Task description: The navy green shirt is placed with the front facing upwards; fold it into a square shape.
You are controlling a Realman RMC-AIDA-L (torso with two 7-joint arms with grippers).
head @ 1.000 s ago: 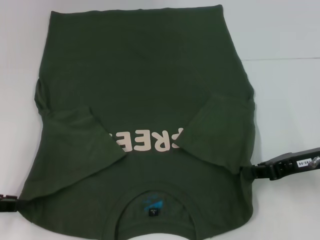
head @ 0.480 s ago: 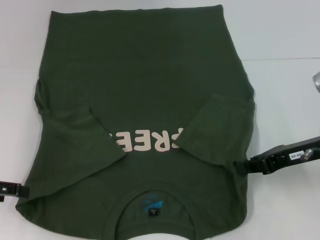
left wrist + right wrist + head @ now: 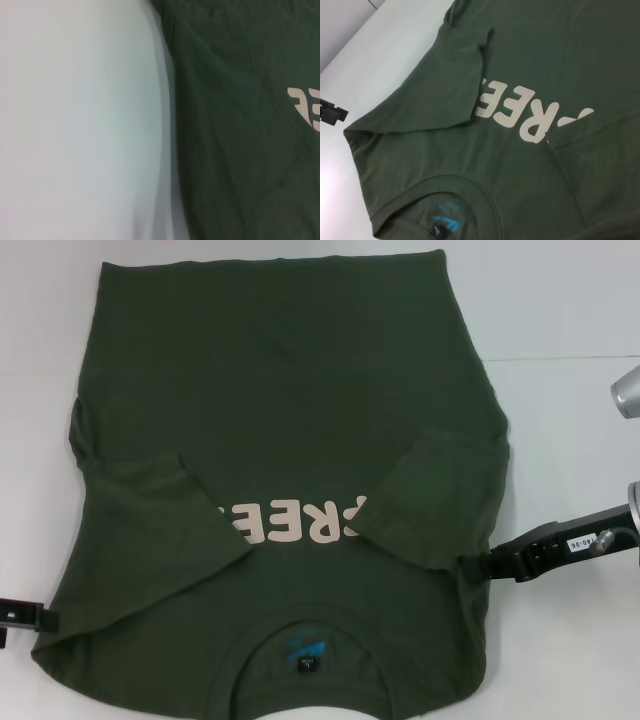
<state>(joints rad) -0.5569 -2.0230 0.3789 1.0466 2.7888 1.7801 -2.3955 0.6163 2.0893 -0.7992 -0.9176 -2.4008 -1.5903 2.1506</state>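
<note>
The navy green shirt (image 3: 300,390) lies front up on the white table, collar (image 3: 310,625) toward me, both short sleeves folded in over the pale "FREE" lettering (image 3: 290,523). My left gripper (image 3: 45,619) is at the shirt's near left shoulder corner, open. My right gripper (image 3: 465,566) is at the near right shoulder edge, shut on the fabric, which is drawn inward there. The shirt fills the right wrist view (image 3: 545,60), where the left gripper (image 3: 342,117) shows at the corner. The left wrist view shows the shirt's side edge (image 3: 240,125).
The white table (image 3: 570,420) shows to the left and right of the shirt. A silver part of my right arm (image 3: 627,393) sits at the right edge of the head view. The shirt's hem lies at the far side.
My right gripper has moved inward to the left and slightly up, pulling the shirt's right shoulder edge with it. My left gripper has shifted slightly inward and up at the left corner.
</note>
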